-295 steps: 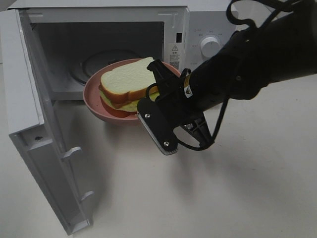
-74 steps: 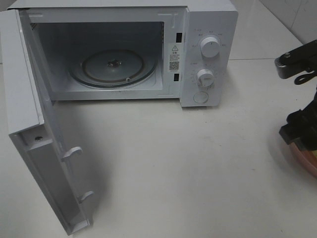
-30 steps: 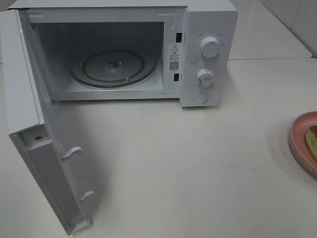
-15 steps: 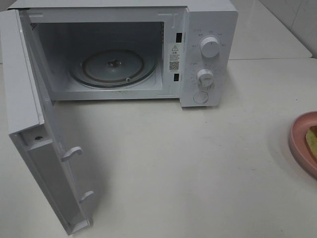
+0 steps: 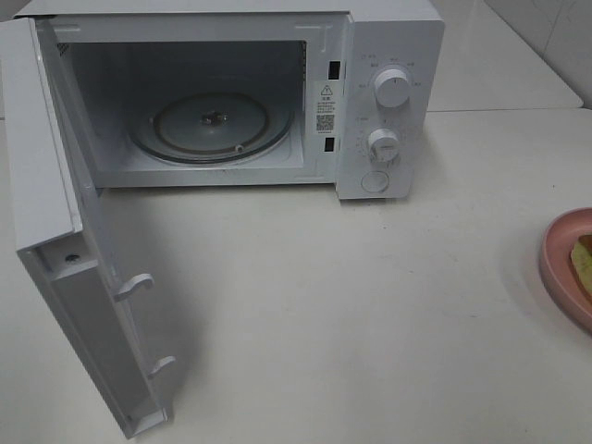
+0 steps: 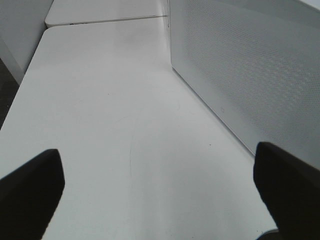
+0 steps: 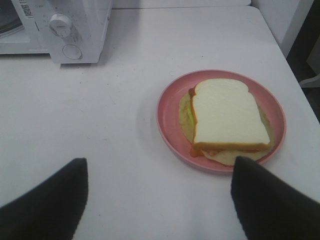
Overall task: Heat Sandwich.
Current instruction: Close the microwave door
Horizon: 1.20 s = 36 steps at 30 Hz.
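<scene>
microwave (image 5: pixel 240 92) at 12 o'clock of the high view, on the white surface (image 5: pixel 351 314). its door (image 5: pixel 65 240) is swung wide open, out toward 8 o'clock. cavity lit, glass turntable (image 5: pixel 211 125) bare. two knobs on the control panel (image 5: pixel 390 111), one above the other, with a round button under them.

pink plate (image 5: pixel 564 268) at 3 o'clock of the high view, cut off by the frame edge, well apart from the microwave. only a sliver of the sandwich (image 5: pixel 583 262) shows there.

right wrist view: the sandwich lies flat on the pink plate, white bread slice on top, orange-brown crust along the edge, pale green filling poking out at the sides. it sits wholly within the plate rim. the microwave's knob panel is visible beyond the plate, well apart from it.

right gripper (image 7: pixel 157 200): jaws spread wide, nothing between them, hovering short of the plate, not touching it.

left gripper (image 6: pixel 160 192): jaws wide apart, holding nothing, above bare surface. a white perforated panel (image 6: pixel 250 70) stands just beside it.

neither arm shows in the high view.
</scene>
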Available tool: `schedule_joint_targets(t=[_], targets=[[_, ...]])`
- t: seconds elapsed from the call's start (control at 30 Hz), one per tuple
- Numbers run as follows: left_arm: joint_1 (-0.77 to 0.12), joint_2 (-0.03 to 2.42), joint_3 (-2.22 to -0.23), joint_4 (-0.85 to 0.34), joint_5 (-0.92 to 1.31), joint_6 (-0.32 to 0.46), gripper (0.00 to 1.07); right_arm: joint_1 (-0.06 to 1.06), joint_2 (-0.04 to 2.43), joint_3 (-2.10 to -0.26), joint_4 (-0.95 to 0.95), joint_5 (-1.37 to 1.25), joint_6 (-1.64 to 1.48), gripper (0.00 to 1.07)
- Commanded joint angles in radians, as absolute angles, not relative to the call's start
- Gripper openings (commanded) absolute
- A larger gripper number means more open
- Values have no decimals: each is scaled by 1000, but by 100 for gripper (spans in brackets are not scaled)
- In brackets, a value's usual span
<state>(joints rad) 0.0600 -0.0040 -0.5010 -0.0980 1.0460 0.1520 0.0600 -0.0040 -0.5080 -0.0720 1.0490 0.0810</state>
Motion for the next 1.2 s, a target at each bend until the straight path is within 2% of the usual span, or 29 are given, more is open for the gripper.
schedule_joint_targets(t=[0.03,1.2], targets=[[54,-23,-497,-98,1040,151,98,54,-30,-506,-68,1038,71,76],[45,-8,-523,-95,998,150,97,55,-30,-506,-68,1038,71,76]])
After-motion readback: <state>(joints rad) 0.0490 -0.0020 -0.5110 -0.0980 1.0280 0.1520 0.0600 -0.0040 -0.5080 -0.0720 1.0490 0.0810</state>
